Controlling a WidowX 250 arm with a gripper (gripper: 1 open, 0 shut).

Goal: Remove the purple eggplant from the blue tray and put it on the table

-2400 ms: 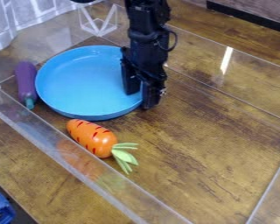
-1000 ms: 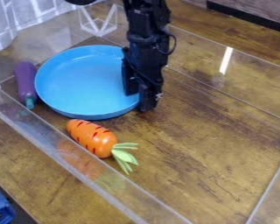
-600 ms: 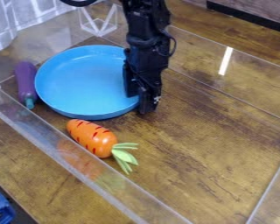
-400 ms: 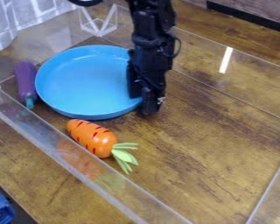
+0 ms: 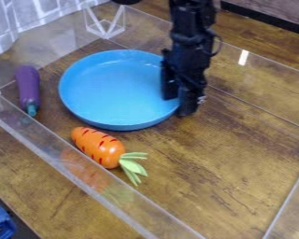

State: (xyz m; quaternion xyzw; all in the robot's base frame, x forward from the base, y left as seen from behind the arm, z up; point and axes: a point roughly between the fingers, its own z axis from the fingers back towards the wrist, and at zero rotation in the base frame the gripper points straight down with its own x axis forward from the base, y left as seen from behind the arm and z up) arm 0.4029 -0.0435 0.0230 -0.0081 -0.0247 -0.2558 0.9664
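One arm, upright — hand (image 5: 186,101) low at the blue tray's (image 5: 108,91) right rim; grip width unclear.
Purple eggplant (image 5: 29,87) lies on the tabletop (image 5: 239,159) — left of the tray, long axis near-far, green stem nearest.

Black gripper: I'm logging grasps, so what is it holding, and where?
The black gripper appears to pinch the round bright-blue plastic tray by its right rim; the slim purple toy eggplant lies apart, unheld.
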